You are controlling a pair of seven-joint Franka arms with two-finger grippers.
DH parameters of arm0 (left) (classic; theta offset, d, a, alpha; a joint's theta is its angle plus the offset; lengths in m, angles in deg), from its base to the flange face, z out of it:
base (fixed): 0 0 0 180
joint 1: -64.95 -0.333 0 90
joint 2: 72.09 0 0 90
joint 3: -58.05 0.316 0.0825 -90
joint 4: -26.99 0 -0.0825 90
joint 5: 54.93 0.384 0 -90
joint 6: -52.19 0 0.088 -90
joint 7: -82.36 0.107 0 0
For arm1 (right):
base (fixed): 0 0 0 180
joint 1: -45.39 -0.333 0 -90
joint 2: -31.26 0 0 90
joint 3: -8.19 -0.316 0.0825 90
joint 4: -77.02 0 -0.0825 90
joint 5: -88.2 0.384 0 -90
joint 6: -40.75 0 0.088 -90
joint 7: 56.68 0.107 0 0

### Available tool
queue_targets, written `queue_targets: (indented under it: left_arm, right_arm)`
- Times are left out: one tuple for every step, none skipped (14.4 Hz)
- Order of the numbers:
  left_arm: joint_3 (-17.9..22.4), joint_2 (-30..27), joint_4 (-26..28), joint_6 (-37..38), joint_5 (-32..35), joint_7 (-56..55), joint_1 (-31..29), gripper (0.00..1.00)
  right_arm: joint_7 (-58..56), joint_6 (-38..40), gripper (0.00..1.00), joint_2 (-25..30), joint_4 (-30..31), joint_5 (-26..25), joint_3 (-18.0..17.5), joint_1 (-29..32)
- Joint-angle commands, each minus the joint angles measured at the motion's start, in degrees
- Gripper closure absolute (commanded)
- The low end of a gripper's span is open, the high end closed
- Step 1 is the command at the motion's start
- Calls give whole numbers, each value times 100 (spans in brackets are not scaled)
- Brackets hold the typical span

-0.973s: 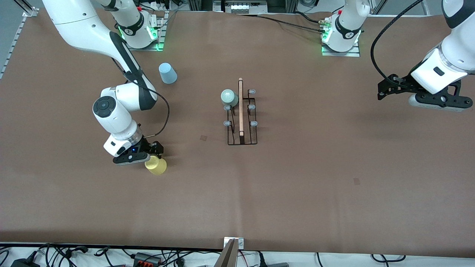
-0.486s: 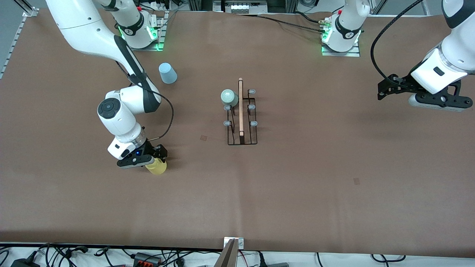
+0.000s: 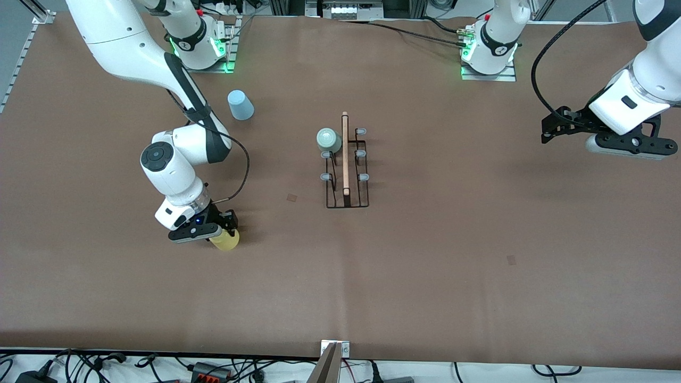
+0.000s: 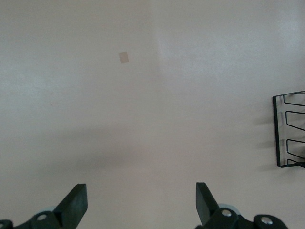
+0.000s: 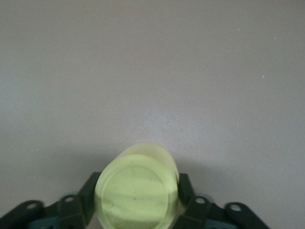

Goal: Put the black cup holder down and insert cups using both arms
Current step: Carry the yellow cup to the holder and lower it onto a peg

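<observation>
The black cup holder stands at the table's middle, its wooden rod on top. A pale green cup sits on one of its pegs at the end farthest from the camera. My right gripper is closing on the yellow cup, low at the table toward the right arm's end. In the right wrist view the cup's base faces the camera between both fingers. The light blue cup stands upside down near the right arm's base. My left gripper waits open in the air, and its own view shows it empty.
A corner of the holder shows in the left wrist view. Both arm bases stand along the table edge farthest from the camera. Cables and plugs lie off the edge nearest the camera.
My right gripper has moved in over the yellow cup and its fingers are closing round it. The left arm, the holder and the other cups have not moved.
</observation>
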Motion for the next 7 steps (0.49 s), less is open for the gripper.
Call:
queue_targets:
  left_arm:
    - [-10,1,-109,121,115,-50,32,0]
    - [-10,1,-109,121,115,-59,32,0]
    - [-10,1,-109,121,115,-59,32,0]
    - [-10,1,-109,121,115,-59,32,0]
    - [-10,1,-109,121,115,-59,32,0]
    - [-10,1,-109,121,115,-59,23,0]
    - [-10,1,-109,121,115,-59,23,0]
  right_arm:
    - [-83,87,100,141,-102,-61,44,-141]
    - [13,376,100,308,-111,-34,44,-237]
    - [109,814,100,579,-154,9,35,-282]
    - [363,1358,100,791,-294,10,26,-352]
    - [757,1729,100,1002,-356,10,-17,-413]
    - [1300,2028,100,1152,-426,-34,-44,-597]
    - [1749,2170,100,1223,-505,-43,-61,-807]
